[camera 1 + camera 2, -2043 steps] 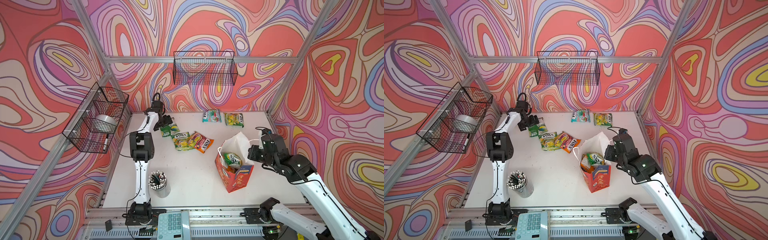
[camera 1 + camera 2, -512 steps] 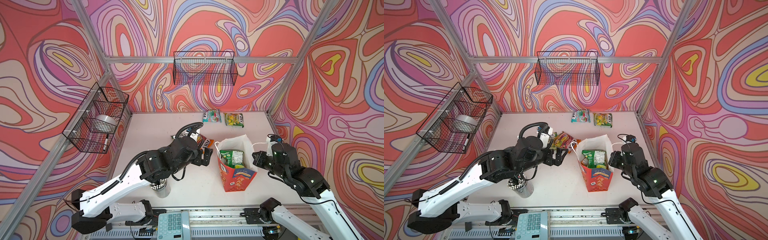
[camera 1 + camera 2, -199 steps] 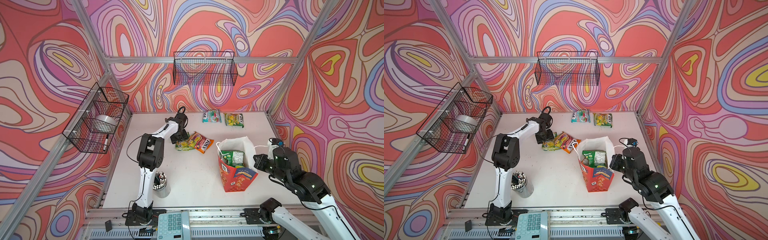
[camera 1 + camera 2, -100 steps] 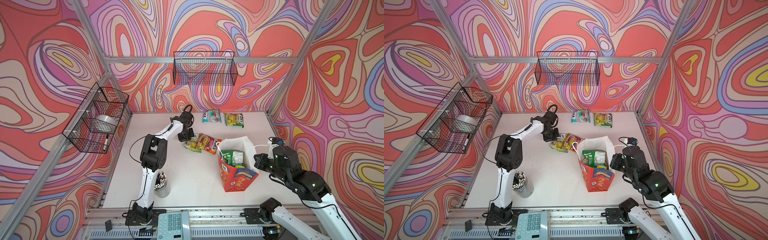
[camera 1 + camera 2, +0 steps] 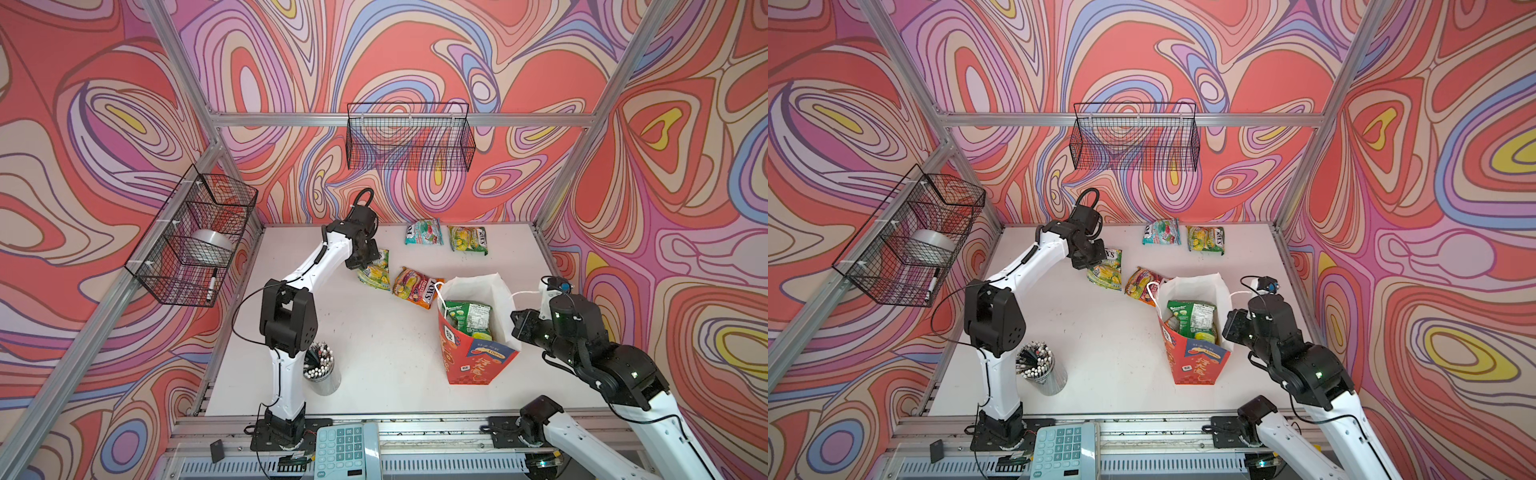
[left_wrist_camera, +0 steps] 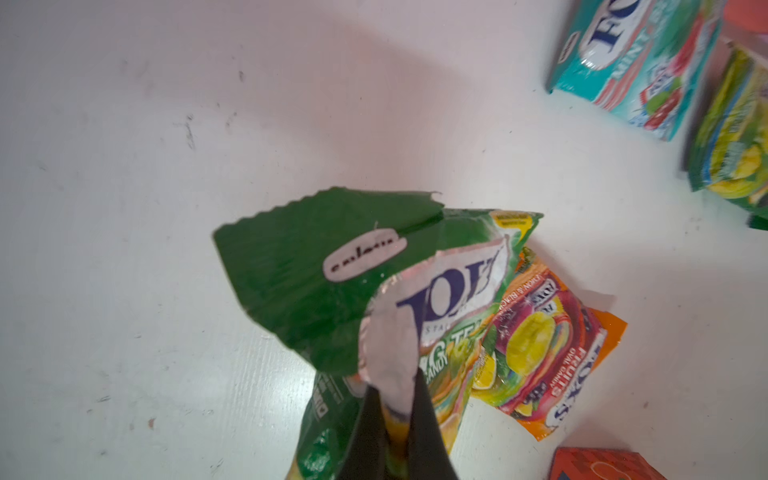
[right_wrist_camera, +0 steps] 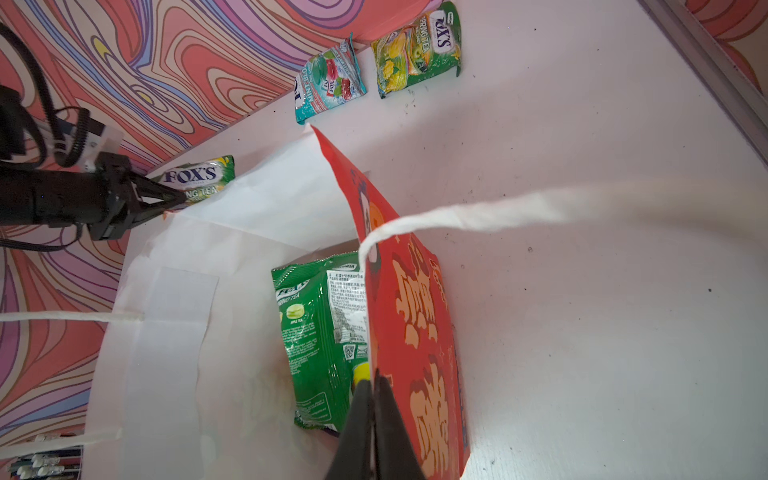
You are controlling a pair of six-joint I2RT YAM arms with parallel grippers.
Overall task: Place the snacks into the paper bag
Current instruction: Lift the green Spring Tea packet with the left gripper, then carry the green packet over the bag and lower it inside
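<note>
Left claw (image 6: 395, 399) just snapped shut on the green pouch (image 6: 316, 270), tipping it up off the desk (image 5: 374, 353) beside the orange pouch (image 6: 552, 357). Right claw (image 7: 374, 386) is pinching the paper bag (image 5: 478, 361) rim, so bagging's next, I reckon.

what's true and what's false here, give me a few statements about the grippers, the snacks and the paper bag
1. The left gripper is shut on a green pouch. True.
2. The paper bag is empty. False: an apple tea pouch shows inside it.
3. The right gripper is shut on the paper bag's wall. True.
4. The teal pouch is inside the paper bag. False: it lies on the table near the back wall.
5. The orange pouch lies on the table next to the paper bag. True.
</note>
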